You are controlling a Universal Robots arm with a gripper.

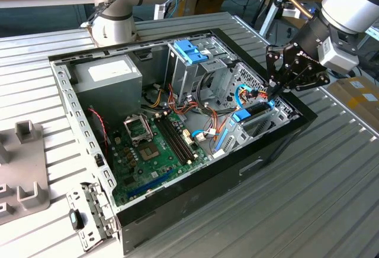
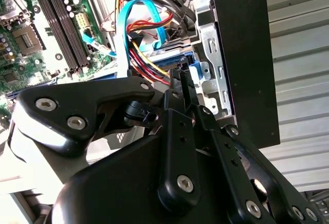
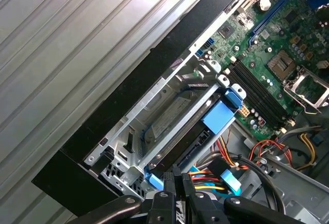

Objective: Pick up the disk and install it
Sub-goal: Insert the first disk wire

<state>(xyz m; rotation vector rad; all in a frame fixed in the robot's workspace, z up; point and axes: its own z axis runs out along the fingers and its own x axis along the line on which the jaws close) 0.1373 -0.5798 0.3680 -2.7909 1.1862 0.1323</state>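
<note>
Exterior view: the gripper [image 1: 273,94] reaches into the open computer case [image 1: 260,151], fingers drawn together at the blue-framed disk [image 1: 251,113] in its bay — cables [image 1: 207,129] crowd alongside. First wrist view: the disk [image 3: 177,136] sits edge-on in the metal cage [image 3: 154,111], near the motherboard [image 3: 272,54].

A robotics lab: open computer case [image 1: 177,122] on slatted metal table [image 1: 308,199].

No text, number or sign is legible. The white label on the grey box [image 1: 105,70] shows no readable print; the label on the disk [image 3: 172,117] shows only indistinct marks.
</note>
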